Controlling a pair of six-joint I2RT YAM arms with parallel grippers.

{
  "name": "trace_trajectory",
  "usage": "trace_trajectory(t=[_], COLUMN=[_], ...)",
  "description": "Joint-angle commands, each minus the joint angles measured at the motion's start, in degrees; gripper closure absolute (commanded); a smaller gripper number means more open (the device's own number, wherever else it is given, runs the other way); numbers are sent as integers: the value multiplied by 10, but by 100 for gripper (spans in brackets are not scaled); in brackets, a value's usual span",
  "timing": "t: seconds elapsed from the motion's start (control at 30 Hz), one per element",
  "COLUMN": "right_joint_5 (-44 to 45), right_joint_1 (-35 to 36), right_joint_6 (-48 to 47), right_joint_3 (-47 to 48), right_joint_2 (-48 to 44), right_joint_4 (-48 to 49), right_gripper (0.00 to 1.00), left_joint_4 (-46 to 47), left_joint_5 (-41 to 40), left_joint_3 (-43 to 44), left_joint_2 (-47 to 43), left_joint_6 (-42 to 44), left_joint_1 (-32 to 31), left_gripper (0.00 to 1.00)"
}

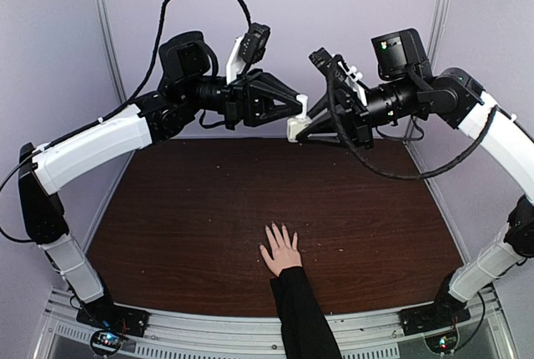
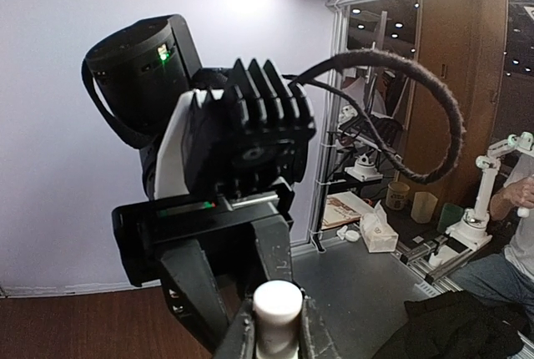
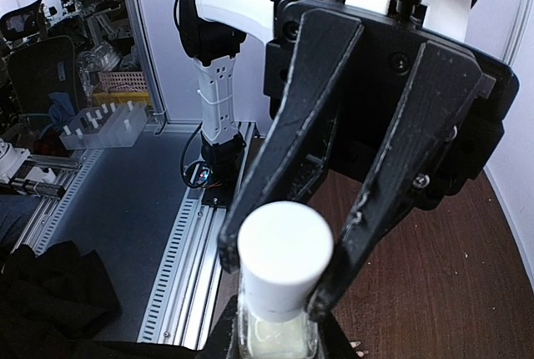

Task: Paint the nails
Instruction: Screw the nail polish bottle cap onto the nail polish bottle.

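A dark brown worktop [image 1: 183,209] is enclosed by pale walls [image 1: 334,8]. Close to its near edge, slightly right of centre, a hand [image 1: 281,250] in a black sleeve [image 1: 302,313] is laid flat, palm down, with the fingers spread and pointed toward the far side. The nails [image 1: 278,230] are found at those fingertips. They are too small to be made out singly, so no polish can be judged on them.

Well beyond the hand, high over the far edge, the two arms are brought tip to tip. A small clear bottle [image 3: 269,330] is clamped at its body by the right tool [image 1: 297,132], whose jaws are closed tight on it. The white cap [image 3: 284,255] is pinched from both sides by the left tool [image 3: 282,271], which is closed down to the cap's width.

The step in hand is judged to be the opening of the bottle. It is best done with the body kept fixed by the right tool while the cap is turned about its own axis by the left wrist, with no sideways pull. Once the thread is free, the cap should be drawn straight out along the neck. A brush is probably carried beneath it, though none is visible. The smooth cap could slip, so the pinch should be kept centred on it.
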Motion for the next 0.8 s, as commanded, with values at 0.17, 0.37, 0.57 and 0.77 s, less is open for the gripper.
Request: trace_trajectory(t=[0.17,0.37,0.57,0.77], right_joint_5=[-29,-24,48,243], right_joint_1=[6,6,4,4], right_joint_6=[-18,-19,-11,21], right_joint_3=[39,31,10,-24], right_joint_2=[-14,-17,-31,-37], right_joint_4=[88,84,82,100], right_gripper=[100,100,100,100], left_joint_4=[-168,-153,-146,-131], left_joint_5=[-21,-23,-61,-241], left_joint_3=[0,-11,-34,-80], left_joint_2=[30,18,-11,-75], left_joint_6=[58,49,53,64], left_joint_1=[-15,-6,12,21], left_gripper=[75,61,43,41])
